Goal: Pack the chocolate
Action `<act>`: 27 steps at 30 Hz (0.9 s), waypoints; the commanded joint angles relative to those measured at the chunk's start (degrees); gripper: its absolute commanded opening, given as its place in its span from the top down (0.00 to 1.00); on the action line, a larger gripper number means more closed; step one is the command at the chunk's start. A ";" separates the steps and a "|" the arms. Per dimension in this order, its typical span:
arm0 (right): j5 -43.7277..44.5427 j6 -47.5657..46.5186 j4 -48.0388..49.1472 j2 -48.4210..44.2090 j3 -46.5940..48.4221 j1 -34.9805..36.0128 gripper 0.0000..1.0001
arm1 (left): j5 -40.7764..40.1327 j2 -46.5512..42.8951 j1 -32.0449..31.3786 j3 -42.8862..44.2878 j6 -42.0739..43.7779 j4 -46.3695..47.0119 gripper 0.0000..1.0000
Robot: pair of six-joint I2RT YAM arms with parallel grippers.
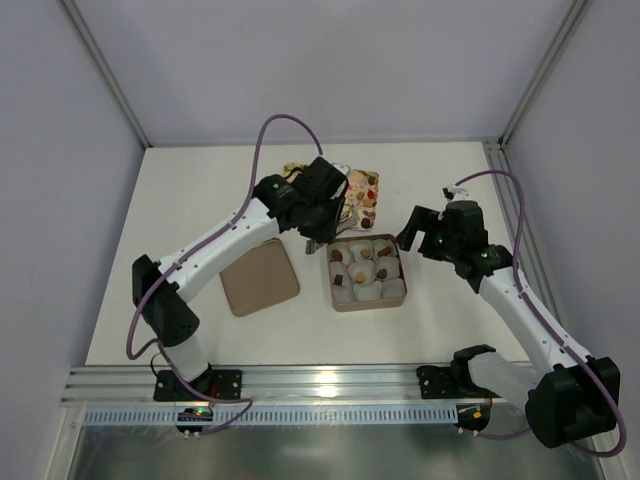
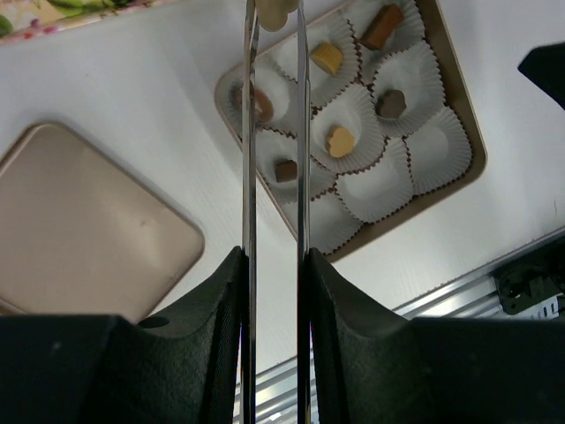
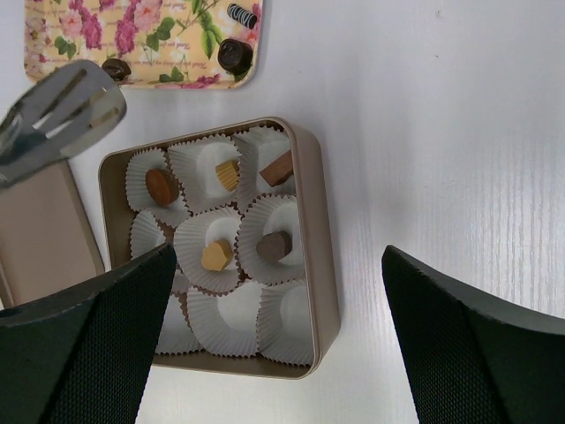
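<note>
A tan square tin holds white paper cups, several with chocolate pieces: a dark one, a golden one, a round brown one. More chocolates, such as a dark round one, lie on the floral tray. My left gripper is shut on metal tongs, and a pale piece sits at their tip above the tin's far left corner. My right gripper is open and empty over the tin's right side.
The tin's lid lies flat to the left of the tin. An aluminium rail runs along the near table edge. White walls with metal posts enclose the table at the back and sides.
</note>
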 commanded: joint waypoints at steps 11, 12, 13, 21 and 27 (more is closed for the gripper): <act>1.33 0.78 -1.50 -6.24 0.21 -0.25 0.02 | -2.15 -5.02 -13.89 -4.44 -6.72 0.98 0.74; 1.42 0.87 -1.67 -6.50 0.20 -0.25 0.02 | -2.15 -4.93 -14.69 -4.70 -6.98 1.15 0.74; 1.51 0.78 -2.02 -7.11 0.12 -0.25 0.02 | -2.23 -4.76 -15.39 -5.05 -7.51 1.33 0.74; 1.69 0.96 -2.90 -8.61 -0.41 -0.25 0.02 | -1.80 -1.68 -20.23 -5.76 -8.74 3.00 0.73; 1.95 0.78 -3.08 -8.61 -0.50 -0.25 0.02 | -1.18 0.87 -21.37 -5.32 -8.66 3.61 0.73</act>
